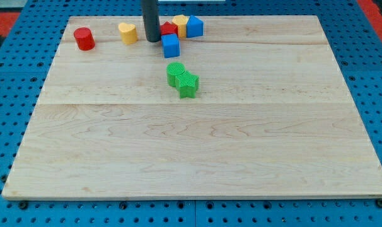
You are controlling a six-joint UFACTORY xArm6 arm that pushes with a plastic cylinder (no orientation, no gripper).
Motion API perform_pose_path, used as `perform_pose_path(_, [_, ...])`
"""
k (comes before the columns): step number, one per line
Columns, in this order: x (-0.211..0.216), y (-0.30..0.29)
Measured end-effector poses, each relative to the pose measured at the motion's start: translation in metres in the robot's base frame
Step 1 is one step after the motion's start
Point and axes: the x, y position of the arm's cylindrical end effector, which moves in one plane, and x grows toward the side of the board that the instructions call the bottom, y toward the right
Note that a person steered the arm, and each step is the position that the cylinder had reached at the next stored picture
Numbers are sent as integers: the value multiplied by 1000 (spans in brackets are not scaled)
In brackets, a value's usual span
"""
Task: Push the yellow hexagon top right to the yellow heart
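The wooden board (197, 157) lies on a blue pegboard surface (8, 94), and its near part toward the view's bottom carries no blocks I can point to. Moving up, two green blocks touch each other near the middle: a green star-like block (188, 84) and, just above and to its left, a green rounded block (175, 72). Farther up sits a blue cube (171, 45), close to the cluster along the view's top edge. There, a red block (168, 29) shows partly beside the rod, with a yellow block (180, 23) behind it, whose shape I cannot make out, touching a blue triangular block on the view's right. My tip (154, 40) rests on the board between the red block and the yellow heart-shaped block (128, 32), which lies just to the tip's left, apart from it. The rod carries nothing. Far left stands a red cylinder (84, 38).
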Motion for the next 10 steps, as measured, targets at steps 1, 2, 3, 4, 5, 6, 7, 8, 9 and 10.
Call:
perform_pose_path(1, [4, 34])
perform_pose_path(2, [5, 74])
perform_pose_path(3, [5, 120])
perform_pose_path(4, [-9, 171])
perform_pose_path(5, [-65, 212])
perform_pose_path(6, [-75, 196])
perform_pose_path(7, [-73, 138])
perform_pose_path(8, [-68, 63])
perform_pose_path(9, [-40, 12])
perform_pose_path(10, [-51, 9])
